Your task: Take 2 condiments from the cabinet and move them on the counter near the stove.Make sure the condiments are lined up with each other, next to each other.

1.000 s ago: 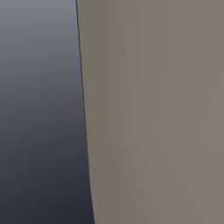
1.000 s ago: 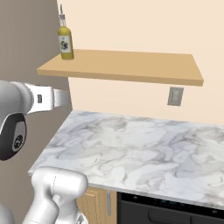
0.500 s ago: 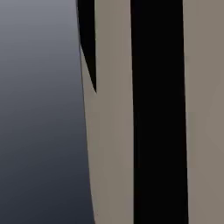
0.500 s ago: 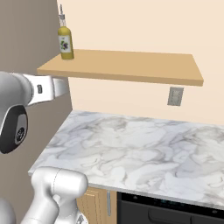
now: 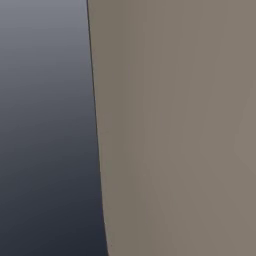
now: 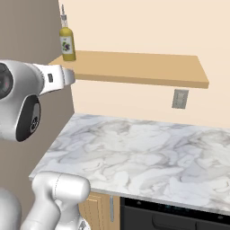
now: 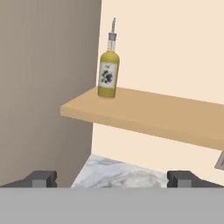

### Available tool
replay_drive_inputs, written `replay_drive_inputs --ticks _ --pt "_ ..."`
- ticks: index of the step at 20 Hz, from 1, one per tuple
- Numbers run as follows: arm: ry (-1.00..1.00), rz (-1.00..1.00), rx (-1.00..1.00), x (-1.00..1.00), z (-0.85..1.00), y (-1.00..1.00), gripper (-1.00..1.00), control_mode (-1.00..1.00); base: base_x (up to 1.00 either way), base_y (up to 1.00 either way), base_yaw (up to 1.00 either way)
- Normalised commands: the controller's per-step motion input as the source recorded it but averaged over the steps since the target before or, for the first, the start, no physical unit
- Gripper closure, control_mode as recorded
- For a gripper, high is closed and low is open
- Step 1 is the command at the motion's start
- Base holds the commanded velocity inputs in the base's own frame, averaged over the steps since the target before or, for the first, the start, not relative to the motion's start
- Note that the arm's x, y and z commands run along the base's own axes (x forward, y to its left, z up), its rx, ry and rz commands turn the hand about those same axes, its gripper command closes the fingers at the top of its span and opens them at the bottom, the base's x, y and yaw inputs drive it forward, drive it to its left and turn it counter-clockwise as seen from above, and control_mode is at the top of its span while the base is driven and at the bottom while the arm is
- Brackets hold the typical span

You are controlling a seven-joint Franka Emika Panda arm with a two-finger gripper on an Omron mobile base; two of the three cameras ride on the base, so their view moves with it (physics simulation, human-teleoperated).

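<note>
One yellow condiment bottle (image 7: 108,70) stands upright at the left end of the shelf board (image 6: 148,69), close to that end's edge and near the grey-brown side wall (image 7: 43,87); from there the flat light-brown wood runs bare all the way to its right end — plenty of room along the plank; the bottle is slim, round-shouldered, white-labelled, with a thin metal pourer on top; in the right base view the same bottle (image 6: 67,41) sits just above the white arm link that crosses in front of the shelf's left corner; below, the marble counter (image 6: 134,157) spreads wide and bare, white with grey veins, its front edge squared off over a light-wood drawer front (image 6: 96,211) and the dark front of a built-in appliance; a grey wall outlet (image 6: 180,99) sits on the cream wall between shelf and slab; the gripper (image 7: 113,178) is held well short of the shelf, its two dark fingertips (image 7: 41,178) set wide apart with nothing between them; the left base view gives just a blurred dark-grey surface against the taupe wall (image 5: 175,125).
</note>
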Motion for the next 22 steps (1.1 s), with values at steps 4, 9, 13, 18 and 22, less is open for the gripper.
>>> replay_drive_inputs --ticks 4,9,13,18,22 --pt "0.00 0.00 0.00 0.29 0.41 0.03 -1.00 -1.00 0.00 0.00 0.00" --pt "0.00 0.00 0.00 0.21 0.41 0.01 -1.00 -1.00 0.00 0.00 0.00" --pt "0.00 0.00 0.00 0.28 0.27 0.07 -1.00 -1.00 0.00 0.00 0.00" --pt "0.00 0.00 0.00 0.30 0.07 0.17 -1.00 -1.00 0.00 0.00 0.00" --pt "0.00 0.03 0.00 0.27 0.00 0.20 -1.00 -1.00 0.00 0.00 0.00"
